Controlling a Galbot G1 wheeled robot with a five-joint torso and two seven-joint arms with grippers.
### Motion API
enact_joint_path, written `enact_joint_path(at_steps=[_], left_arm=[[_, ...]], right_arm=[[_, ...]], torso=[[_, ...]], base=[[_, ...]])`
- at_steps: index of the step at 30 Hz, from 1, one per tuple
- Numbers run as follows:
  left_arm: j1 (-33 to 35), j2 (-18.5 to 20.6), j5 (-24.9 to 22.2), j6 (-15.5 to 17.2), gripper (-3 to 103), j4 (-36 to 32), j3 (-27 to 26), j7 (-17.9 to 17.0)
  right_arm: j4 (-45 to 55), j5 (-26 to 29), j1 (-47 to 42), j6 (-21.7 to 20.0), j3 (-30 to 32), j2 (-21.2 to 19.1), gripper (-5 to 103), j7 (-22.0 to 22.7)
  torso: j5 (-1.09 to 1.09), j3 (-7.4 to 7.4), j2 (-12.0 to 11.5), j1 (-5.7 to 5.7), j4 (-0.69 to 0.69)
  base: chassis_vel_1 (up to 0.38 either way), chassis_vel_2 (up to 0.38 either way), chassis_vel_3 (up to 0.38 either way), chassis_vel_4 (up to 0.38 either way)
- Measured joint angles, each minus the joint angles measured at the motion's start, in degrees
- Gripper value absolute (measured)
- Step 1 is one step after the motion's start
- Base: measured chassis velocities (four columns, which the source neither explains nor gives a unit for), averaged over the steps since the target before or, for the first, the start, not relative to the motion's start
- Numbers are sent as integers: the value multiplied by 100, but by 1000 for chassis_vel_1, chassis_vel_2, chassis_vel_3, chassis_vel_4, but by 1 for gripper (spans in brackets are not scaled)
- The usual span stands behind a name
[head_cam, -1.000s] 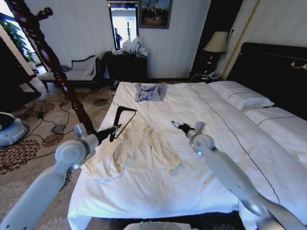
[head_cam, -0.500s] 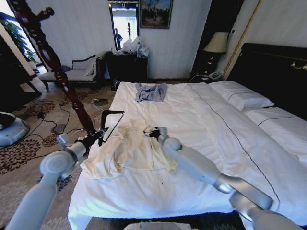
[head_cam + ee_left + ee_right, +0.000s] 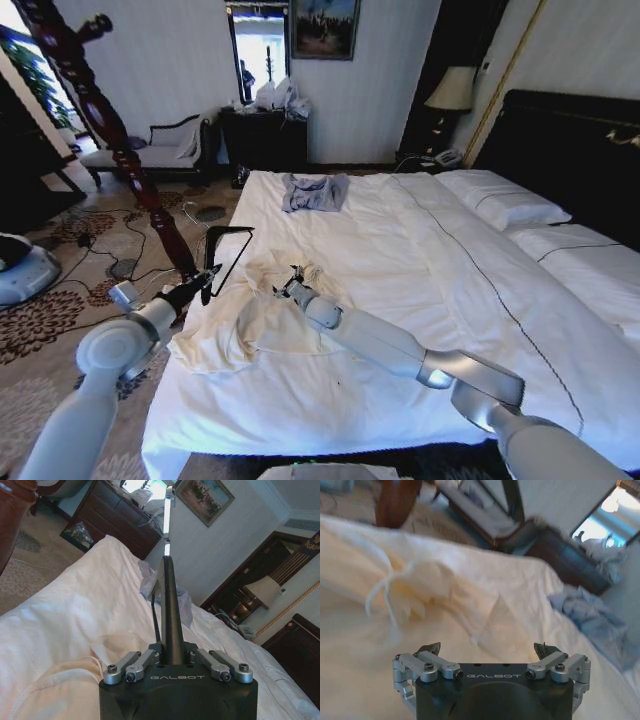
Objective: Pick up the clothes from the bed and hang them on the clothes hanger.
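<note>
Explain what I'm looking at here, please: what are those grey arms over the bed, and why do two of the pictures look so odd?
This is a wheeled robot with two arms. The wide picture comes from a camera on its head, looking down at the bed. The other two come from cameras on its wrists, so each looks out over that arm's own black gripper.

On the white sheets lies a cream long-sleeved shirt, with a smaller blue-grey garment farther up the bed. The left gripper, at the bed's edge, is shut on a slim black clothes hanger; in the left wrist view the hanger stands straight out of the gripper. The right gripper is down at the shirt's collar end with its fingers open; its wrist view shows the crumpled cream cloth just ahead.
</note>
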Motion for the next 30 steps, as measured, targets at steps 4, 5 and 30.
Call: enact_joint_path(at_steps=[4, 5, 30], left_arm=[[-61, 5, 26, -8, 20, -6, 55, -12], [-94, -2, 37, -16, 20, -3, 80, -16], [-116, -47, 172, -43, 20, -88, 197, -54]], right_arm=[[-15, 462, 65, -392, 33, -11, 100, -78], [-55, 533, 87, -439, 51, 1, 100, -95], [-1317, -520, 278, -236, 306, 307, 60, -814]], torso=[[0, 0, 0, -1, -3], [0, 0, 0, -1, -4], [0, 0, 0, 0, -1]], base=[[0, 0, 0, 0], [0, 0, 0, 0], [0, 0, 0, 0]])
